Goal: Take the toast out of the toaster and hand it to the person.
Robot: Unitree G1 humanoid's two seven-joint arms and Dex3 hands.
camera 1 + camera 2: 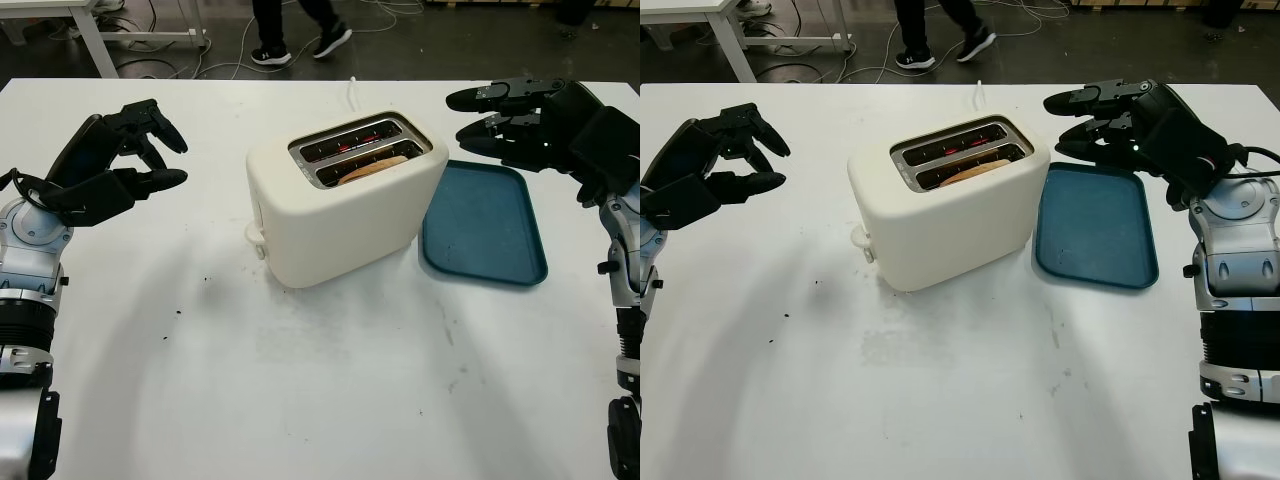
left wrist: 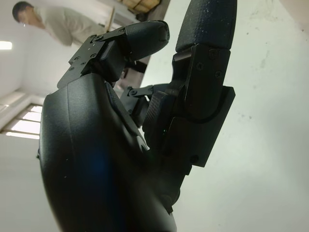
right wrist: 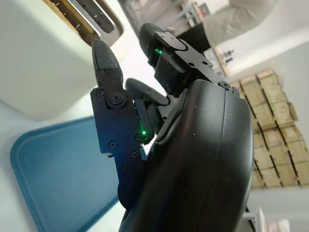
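Observation:
A cream two-slot toaster (image 1: 340, 205) stands in the middle of the white table (image 1: 330, 390). A slice of brown toast (image 1: 372, 168) sits low in its nearer slot; the farther slot glows red inside. My right hand (image 1: 500, 118) hovers open above the table just right of the toaster, over the far edge of a blue tray (image 1: 485, 225). My left hand (image 1: 140, 160) is nearly closed above the table well left of the toaster. A person (image 1: 295, 28) stands beyond the far table edge, legs and dark shoes showing.
The blue tray lies flat to the right of the toaster. Cables trail on the dark floor behind the table, beside a white table leg (image 1: 95, 40). A white cord (image 1: 352, 92) runs from the toaster's back. Small crumbs (image 1: 178, 312) dot the table.

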